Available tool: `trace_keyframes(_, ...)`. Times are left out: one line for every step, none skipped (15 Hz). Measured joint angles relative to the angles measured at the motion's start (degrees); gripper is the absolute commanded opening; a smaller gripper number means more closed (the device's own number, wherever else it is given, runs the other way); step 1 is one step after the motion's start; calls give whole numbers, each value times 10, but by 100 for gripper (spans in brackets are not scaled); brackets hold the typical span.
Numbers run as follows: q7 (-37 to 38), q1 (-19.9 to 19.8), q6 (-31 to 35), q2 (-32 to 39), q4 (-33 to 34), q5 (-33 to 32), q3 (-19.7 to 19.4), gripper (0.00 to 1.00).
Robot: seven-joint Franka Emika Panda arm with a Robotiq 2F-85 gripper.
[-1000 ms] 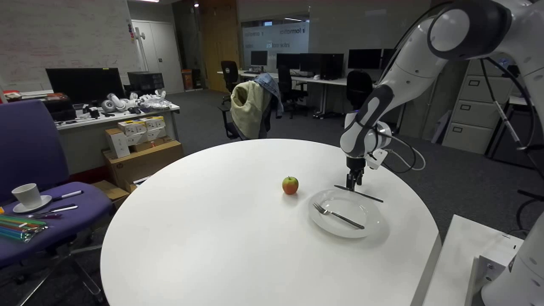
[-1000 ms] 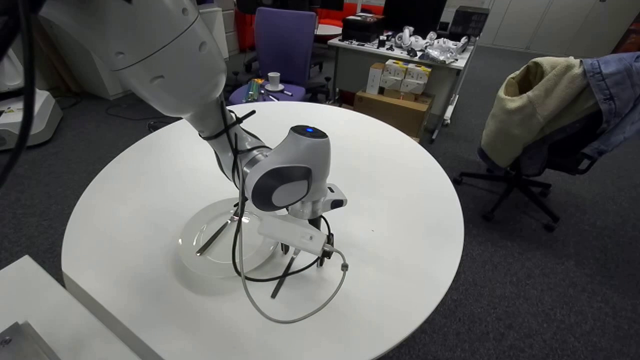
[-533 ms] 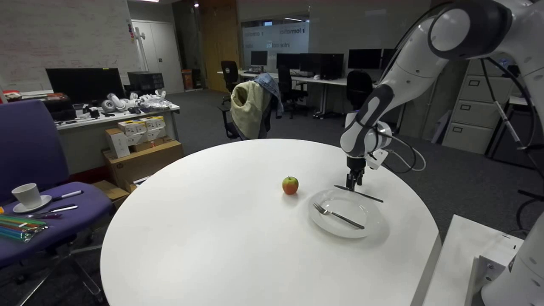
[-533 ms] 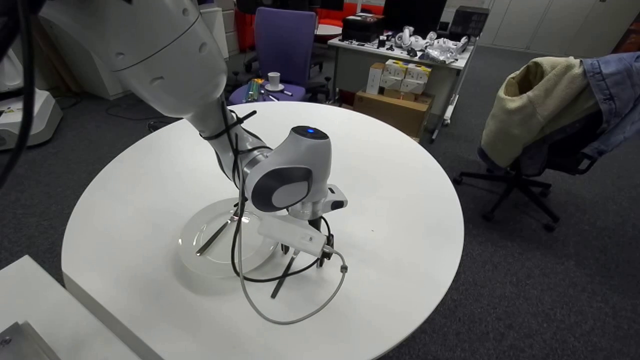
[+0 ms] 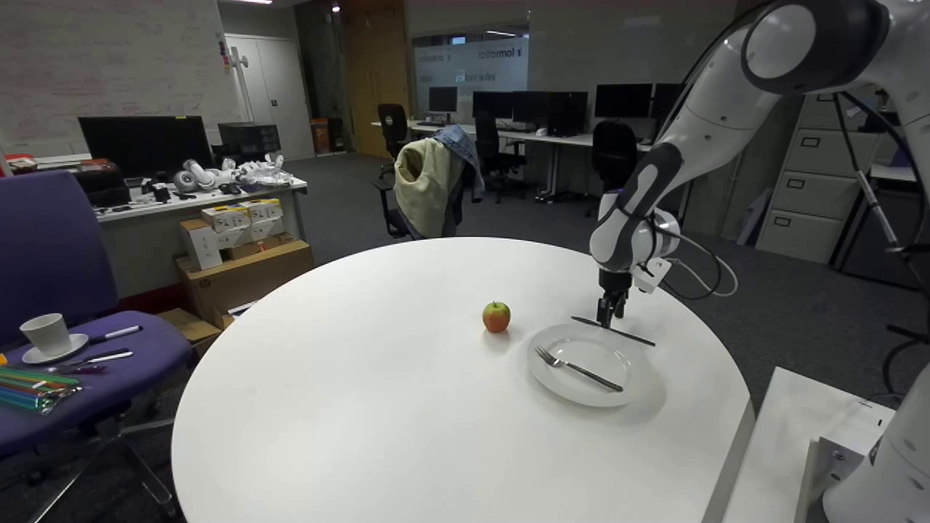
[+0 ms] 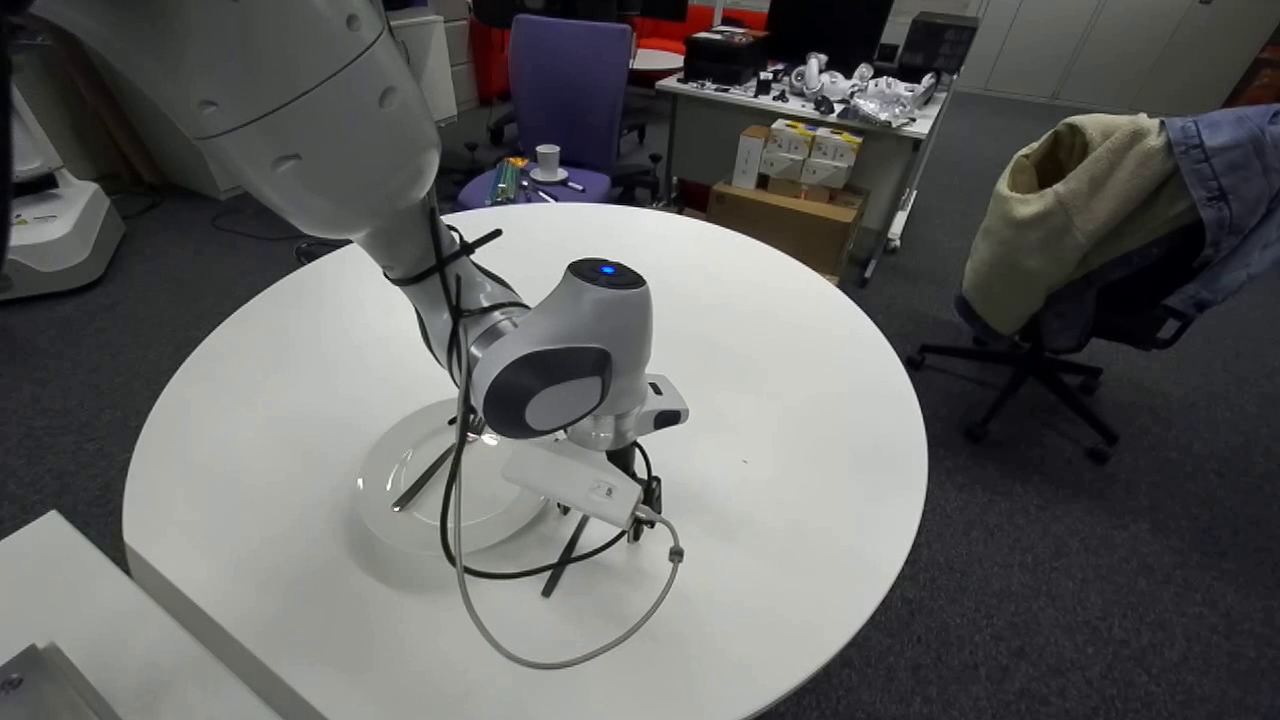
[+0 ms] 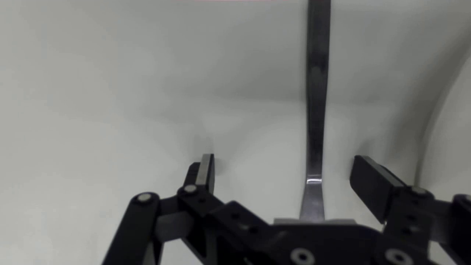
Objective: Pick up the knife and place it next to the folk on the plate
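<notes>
The knife (image 5: pixel 633 336) lies on the white table just beside the plate (image 5: pixel 546 381). It also shows in an exterior view (image 6: pixel 566 556), partly behind the arm and its cables, and in the wrist view (image 7: pixel 317 92). The fork (image 5: pixel 585 373) lies on the plate. My gripper (image 7: pixel 283 165) is open and points down at the table, with the knife between its fingers. The knife is nearer the right finger in the wrist view and touches neither finger there. Its lower end is hidden by the gripper body. The plate's rim (image 7: pixel 430 136) shows just right of the right finger.
A red and green apple (image 5: pixel 496 317) stands on the round white table (image 5: pixel 349 378), beyond the plate's edge. Cables (image 6: pixel 470 580) loop from the arm low over the table. A purple chair (image 5: pixel 109 349) with a cup on it stands off the table.
My arm stays almost still, then shifts slightly along the knife, a little right in an exterior view, towards the robot's base. The gripper stays open. The knife, fork and plate have not moved.
</notes>
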Motion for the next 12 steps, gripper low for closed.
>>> trace_keyframes(-1,-2,8,-6,-12,0,1,100)
trace_keyframes(-1,-3,15,-12,-23,0,2,100)
trace_keyframes(-1,-4,20,-17,-33,0,3,100)
trace_keyframes(-1,-5,24,-23,-43,0,3,100)
trace_keyframes(-1,-6,27,-27,-50,0,3,100)
trace_keyframes(-1,-6,29,-31,-56,0,3,100)
trace_keyframes(-1,-7,30,-35,-61,0,3,100)
trace_keyframes(-1,-9,30,-39,-65,0,3,100)
trace_keyframes(-1,-11,30,-41,-67,0,3,100)
trace_keyframes(-1,-12,30,-42,-68,0,3,100)
trace_keyframes(-1,-14,30,-43,-69,0,3,100)
trace_keyframes(-1,-16,30,-43,-69,0,3,100)
